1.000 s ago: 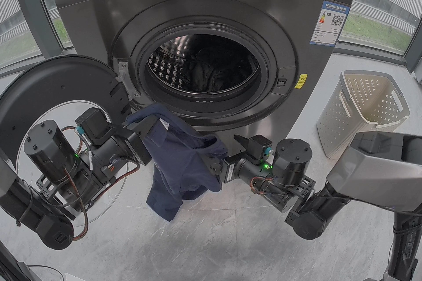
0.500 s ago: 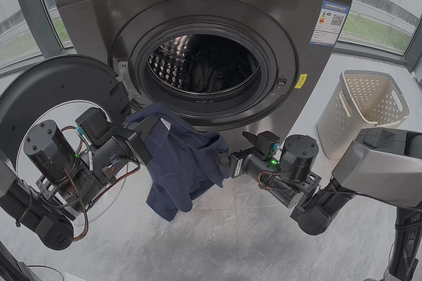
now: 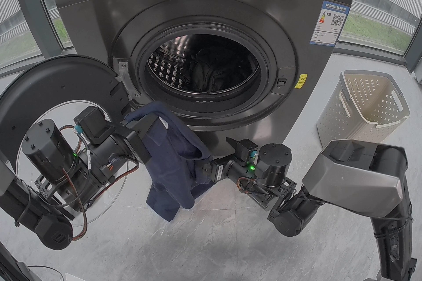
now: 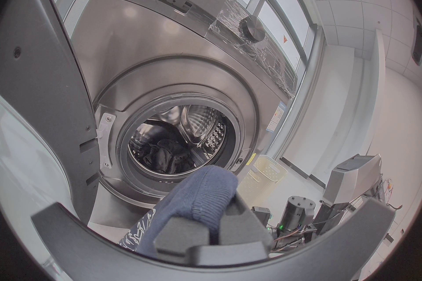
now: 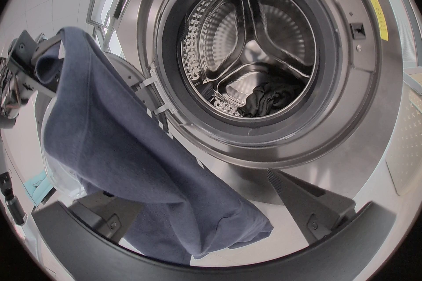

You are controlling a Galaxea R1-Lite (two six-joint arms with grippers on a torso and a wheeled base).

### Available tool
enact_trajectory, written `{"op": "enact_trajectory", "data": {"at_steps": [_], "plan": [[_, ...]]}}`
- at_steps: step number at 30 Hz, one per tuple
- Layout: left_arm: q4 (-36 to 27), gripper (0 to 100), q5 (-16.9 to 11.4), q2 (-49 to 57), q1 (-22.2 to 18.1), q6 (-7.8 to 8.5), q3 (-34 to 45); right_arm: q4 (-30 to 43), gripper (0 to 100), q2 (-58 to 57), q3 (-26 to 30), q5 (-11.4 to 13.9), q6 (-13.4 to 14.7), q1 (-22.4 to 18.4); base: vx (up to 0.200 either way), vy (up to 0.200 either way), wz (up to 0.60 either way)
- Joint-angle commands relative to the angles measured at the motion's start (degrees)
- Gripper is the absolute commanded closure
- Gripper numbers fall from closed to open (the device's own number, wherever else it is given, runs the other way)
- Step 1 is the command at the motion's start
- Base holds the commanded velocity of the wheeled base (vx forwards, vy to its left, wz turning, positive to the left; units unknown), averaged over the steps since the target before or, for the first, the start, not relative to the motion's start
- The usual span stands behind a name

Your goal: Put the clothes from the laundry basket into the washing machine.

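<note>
Left hand [image 3: 148, 124] is clamped on the upper edge of the navy garment [image 3: 171, 163], just below and in front of the lower lip of the washing machine [image 3: 211, 5] opening. The cloth hangs free, its hem low over the floor [image 3: 228, 242] (contact cannot be told). Right hand [image 3: 205, 172] sits at the garment's right edge with its fingers [image 5: 307, 207] spread wide and gripping nothing; cloth drapes across one of them. Door [image 3: 52, 84] is swung wide to the left, so the round mouth is unobstructed. Dark clothes [image 3: 213, 71] lie low in the drum, with open room above. Laundry basket [image 3: 365, 110] stands upright beside the machine's right side, well apart from both hands.
</note>
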State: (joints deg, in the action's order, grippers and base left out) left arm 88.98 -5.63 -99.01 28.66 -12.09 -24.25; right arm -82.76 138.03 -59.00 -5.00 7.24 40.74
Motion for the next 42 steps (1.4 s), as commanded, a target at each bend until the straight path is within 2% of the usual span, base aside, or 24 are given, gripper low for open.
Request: {"op": "enact_trajectory", "data": {"at_steps": [1, 16, 17, 23, 27, 30, 34, 38, 39, 42], "plan": [[0.1, 100, 0.0, 0.0, 0.0, -0.04, 0.0, 0.0, 0, 3.7, -2.1, 0.1, 0.0, 0.1, 0.000, 0.000, 0.00], [0.1, 100, 0.0, 0.0, 0.3, 0.05, 0.3, 0.0, 0, 4.7, -6.7, 0.0, 0.6, 1.5, 0.000, 0.000, 0.00], [0.1, 100, 0.0, -0.1, 0.3, 0.05, 0.3, -0.1, 100, 4.6, -6.7, 0.0, 0.6, 1.5, 0.000, 0.000, 0.00], [0.1, 100, 0.0, -0.4, 0.2, -0.04, 0.8, -1.8, 100, 1.1, -4.6, -0.1, 0.8, 1.6, 0.000, 0.000, 0.00], [0.1, 100, -0.3, 0.0, 0.5, -0.12, 1.8, -2.0, 100, -4.9, 1.2, -0.3, 0.8, 1.4, 0.000, 0.000, 0.00], [0.1, 100, -0.5, 0.7, 2.4, -0.12, 2.8, -2.1, 100, -10.9, 6.5, -0.1, 0.8, 1.4, 0.000, 0.000, 0.00], [0.1, 100, -0.3, 0.8, 4.2, -0.12, 3.0, -2.1, 100, -17.1, 9.5, -0.2, 1.0, 1.6, 0.000, 0.000, 0.00], [0.1, 100, -0.6, 1.1, 4.3, 0.05, 4.1, -2.0, 100, -21.8, 11.5, -0.2, 1.1, 1.5, 0.000, 0.000, 0.00], [0.1, 0, -0.6, 1.1, 4.3, 0.05, 4.1, -2.0, 100, -21.8, 11.5, -0.2, 1.1, 1.5, 0.000, 0.000, 0.00], [0.1, 0, -1.2, 1.3, 6.1, -0.04, 3.8, -2.1, 100, -24.0, 12.4, 0.0, 1.1, 1.6, 0.000, 0.000, 0.00]]}}
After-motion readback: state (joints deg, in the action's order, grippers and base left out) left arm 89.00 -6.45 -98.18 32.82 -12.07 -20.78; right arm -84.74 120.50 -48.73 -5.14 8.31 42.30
